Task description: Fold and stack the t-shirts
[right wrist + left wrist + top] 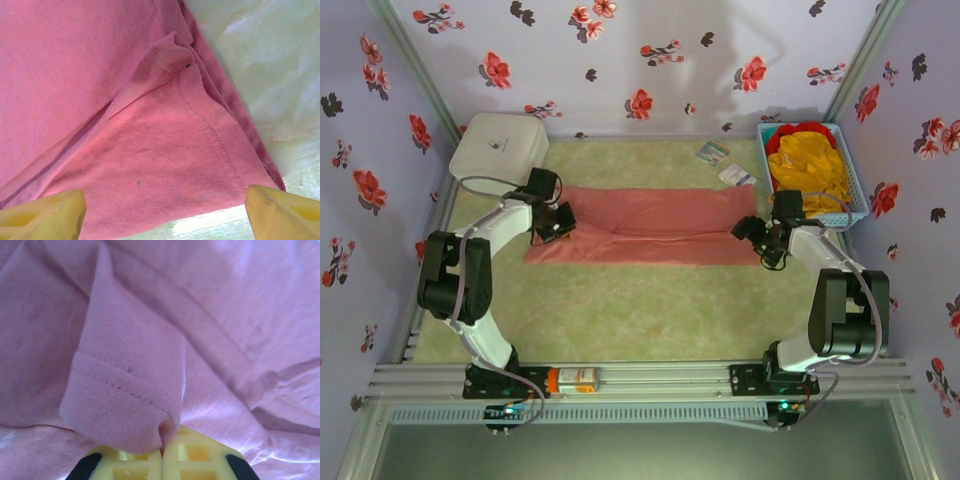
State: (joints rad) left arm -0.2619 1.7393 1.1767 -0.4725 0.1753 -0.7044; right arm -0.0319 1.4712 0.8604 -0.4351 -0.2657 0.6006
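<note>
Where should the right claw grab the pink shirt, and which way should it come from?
Grab the stitched edge at the right end of the pink shirt, probably by coming straight down from above. The cloth lies flat on the mat there, and that doubled-over flap sits right under the open right claw. The left claw pinches the other end, so both ends could lift together.

The counter [620, 315] has a pale green, marbled top. A salmon-pink t-shirt [650, 235] lies across its middle, spread out as a long flat band. A white rounded-square box [500, 148] sits beyond the shirt's left end, toward the back. A blue basket [851, 170] stands beyond the shirt's right end, also toward the back. Just behind the shirt's right half lie two small flat items [712, 152], perhaps packets.
</note>
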